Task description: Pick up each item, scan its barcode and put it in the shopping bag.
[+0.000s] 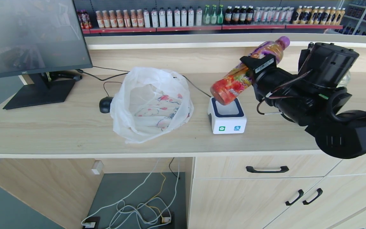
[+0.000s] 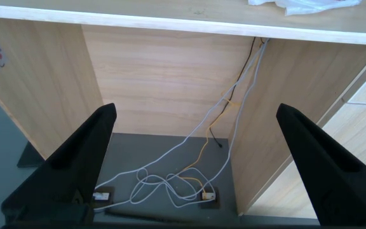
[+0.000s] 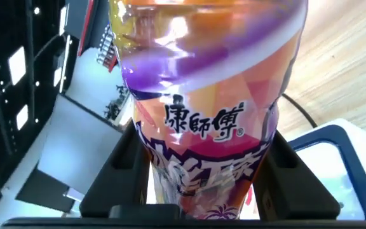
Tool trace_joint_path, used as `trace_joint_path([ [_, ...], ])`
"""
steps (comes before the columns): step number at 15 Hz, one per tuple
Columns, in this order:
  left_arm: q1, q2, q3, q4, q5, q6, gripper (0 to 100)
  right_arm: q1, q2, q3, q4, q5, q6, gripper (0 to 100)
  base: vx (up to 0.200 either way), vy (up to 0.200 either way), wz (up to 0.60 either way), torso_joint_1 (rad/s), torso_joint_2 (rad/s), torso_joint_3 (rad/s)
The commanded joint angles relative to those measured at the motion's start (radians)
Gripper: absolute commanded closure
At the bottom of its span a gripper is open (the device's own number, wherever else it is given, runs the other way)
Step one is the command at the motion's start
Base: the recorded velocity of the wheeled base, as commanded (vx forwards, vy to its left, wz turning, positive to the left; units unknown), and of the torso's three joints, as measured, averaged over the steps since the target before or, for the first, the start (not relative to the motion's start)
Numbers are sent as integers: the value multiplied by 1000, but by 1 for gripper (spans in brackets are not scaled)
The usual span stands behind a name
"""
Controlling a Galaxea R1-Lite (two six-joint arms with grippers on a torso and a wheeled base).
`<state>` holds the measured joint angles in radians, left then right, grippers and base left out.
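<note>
Scanning looked like the step in hand: my right pincer (image 1: 252, 65) was clamped around the middle of the juice bottle (image 1: 230, 85), holding it tilted, base down, just above the window of the scanner (image 1: 227, 123) on the bench (image 1: 59, 127). I judged the pick-up of this item done, its scan under way or about to be, and the drop into the shopping bag (image 1: 151, 101) not yet made. The bag stood open just beside the scanner. My left pincer (image 2: 196, 111) hung wide and empty, low in front of the bench, facing the cables (image 2: 170, 184) underneath. Whether the barcode faced the window I could not tell, since the label's underside was hidden. Reddish shapes showed through the bag's film, but whether they were print or an item inside, I could not say. My right arm covered part of the bench's right end, with a clear item partly showing behind it.
</note>
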<state>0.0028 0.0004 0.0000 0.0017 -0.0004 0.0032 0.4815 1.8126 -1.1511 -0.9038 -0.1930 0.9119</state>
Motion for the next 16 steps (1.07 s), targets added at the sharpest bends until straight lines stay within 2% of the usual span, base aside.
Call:
trace_joint_path([
  [1, 0, 0, 0, 0, 0, 0, 0, 62, -64, 30, -24, -3, -105, 100, 0, 0, 0, 0, 0, 0],
  [4, 0, 0, 0, 0, 0, 0, 0, 80, -78, 134, -204, 0, -435, 100, 0, 0, 0, 0, 0, 0],
  [5, 0, 0, 0, 0, 0, 0, 0, 80, -78, 177, -271, 30, -561, 100, 0, 0, 0, 0, 0, 0],
  [6, 0, 0, 0, 0, 0, 0, 0, 81, -78, 191, -296, 47, -604, 100, 0, 0, 0, 0, 0, 0],
  [7, 0, 0, 0, 0, -1, 0, 0, 80, -79, 255, -379, 86, -751, 100, 0, 0, 0, 0, 0, 0],
  [13, 0, 0, 0, 0, -1, 6, 0, 85, -65, 367, -578, 96, -1018, 100, 0, 0, 0, 0, 0, 0],
  [16, 0, 0, 0, 0, -1, 6, 0, 81, -56, 398, -633, 188, -1082, 100, 0, 0, 0, 0, 0, 0],
])
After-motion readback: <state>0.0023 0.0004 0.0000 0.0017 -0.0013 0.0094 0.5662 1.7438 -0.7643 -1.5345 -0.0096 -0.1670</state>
